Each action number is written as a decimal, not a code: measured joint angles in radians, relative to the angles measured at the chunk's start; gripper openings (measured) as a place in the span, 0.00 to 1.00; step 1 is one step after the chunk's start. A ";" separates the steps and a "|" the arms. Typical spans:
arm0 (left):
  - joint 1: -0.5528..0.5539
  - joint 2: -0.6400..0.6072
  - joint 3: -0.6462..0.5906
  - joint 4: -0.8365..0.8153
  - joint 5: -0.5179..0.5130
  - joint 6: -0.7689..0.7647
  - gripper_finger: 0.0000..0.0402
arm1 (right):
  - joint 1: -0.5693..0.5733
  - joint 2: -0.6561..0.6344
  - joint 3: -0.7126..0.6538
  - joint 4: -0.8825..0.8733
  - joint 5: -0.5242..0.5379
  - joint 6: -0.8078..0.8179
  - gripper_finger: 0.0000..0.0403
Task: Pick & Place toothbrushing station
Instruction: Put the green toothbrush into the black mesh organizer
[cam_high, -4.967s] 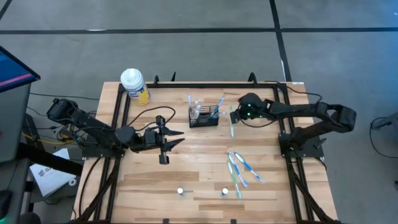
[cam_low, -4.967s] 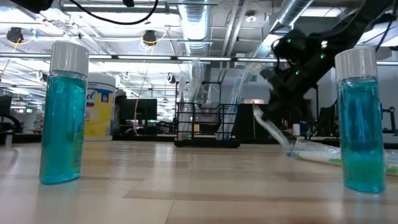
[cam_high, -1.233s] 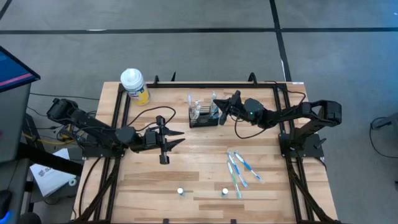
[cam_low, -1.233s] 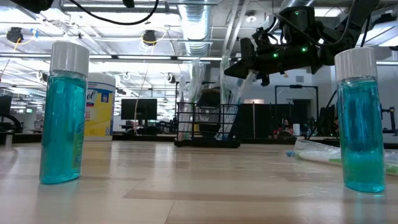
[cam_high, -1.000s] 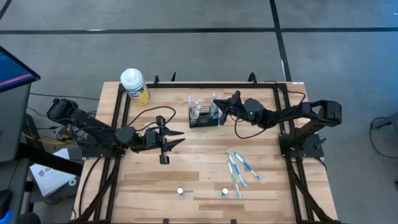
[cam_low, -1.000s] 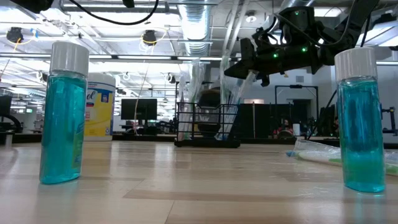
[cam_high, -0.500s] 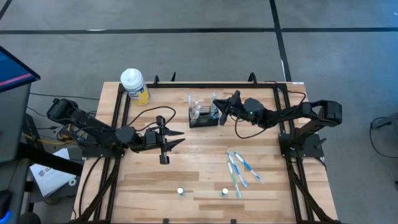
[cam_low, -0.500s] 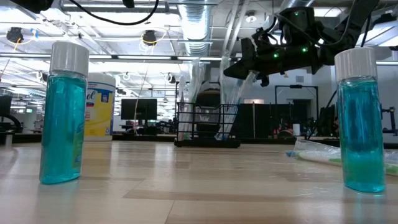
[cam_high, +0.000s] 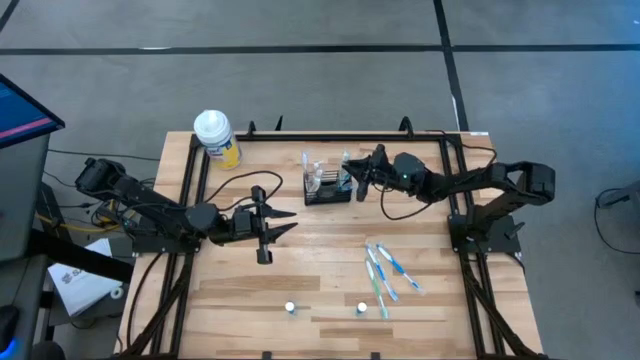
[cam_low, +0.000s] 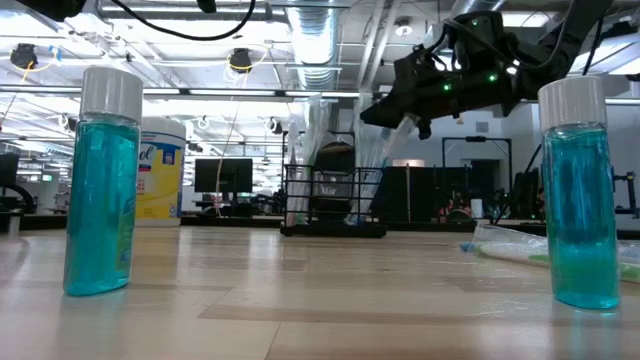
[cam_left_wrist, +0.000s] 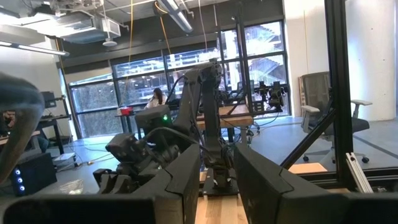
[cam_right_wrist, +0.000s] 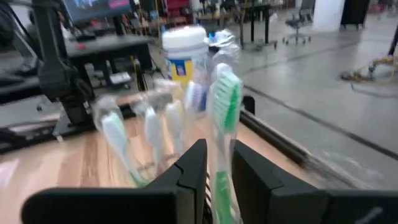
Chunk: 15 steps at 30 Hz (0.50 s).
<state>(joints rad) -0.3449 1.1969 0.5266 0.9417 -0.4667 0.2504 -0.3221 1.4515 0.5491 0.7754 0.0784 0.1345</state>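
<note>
The toothbrushing station (cam_high: 327, 187), a small black wire-mesh box, stands at the table's far middle with several wrapped toothbrushes upright in it (cam_low: 333, 200). My right gripper (cam_high: 356, 172) hovers just above its right end (cam_low: 385, 108). In the right wrist view a green toothbrush (cam_right_wrist: 225, 106) in clear wrap stands in the gap between the gripper's parted fingers (cam_right_wrist: 219, 149), with other brushes beyond it. My left gripper (cam_high: 288, 222) waits open over the table's left middle, nothing between its fingers (cam_left_wrist: 216, 162). My right gripper has the wrapped green toothbrush's upper shaft (cam_right_wrist: 219, 140) between its two fingers, which reach in nearly level from the table's right. The brush stands upright with its head up. Whether the fingers touch it I cannot tell.
A white-capped yellow bottle (cam_high: 215, 135) stands at the far left corner. Several loose toothbrushes (cam_high: 385, 270) lie right of centre. Two small bottles of blue liquid (cam_low: 103, 180) (cam_low: 580, 190) stand near the front edge. A black frame rail edges the table.
My right gripper has risen and moved from right of the station to over its right end, and tipped its wrist well upward. The station has not moved.
</note>
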 joint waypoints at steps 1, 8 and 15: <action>0.000 0.000 0.000 0.000 0.000 0.000 0.23 | -0.003 -0.016 0.004 -0.034 0.000 0.000 0.16; 0.000 0.000 0.000 0.000 0.000 0.000 0.23 | -0.005 -0.111 0.013 -0.159 0.000 -0.011 0.19; 0.000 0.000 0.000 0.000 0.000 0.000 0.23 | -0.005 -0.118 0.013 -0.161 0.000 -0.014 0.29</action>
<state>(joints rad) -0.3448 1.1969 0.5266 0.9413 -0.4667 0.2502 -0.3271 1.3338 0.5618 0.6140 0.0780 0.1203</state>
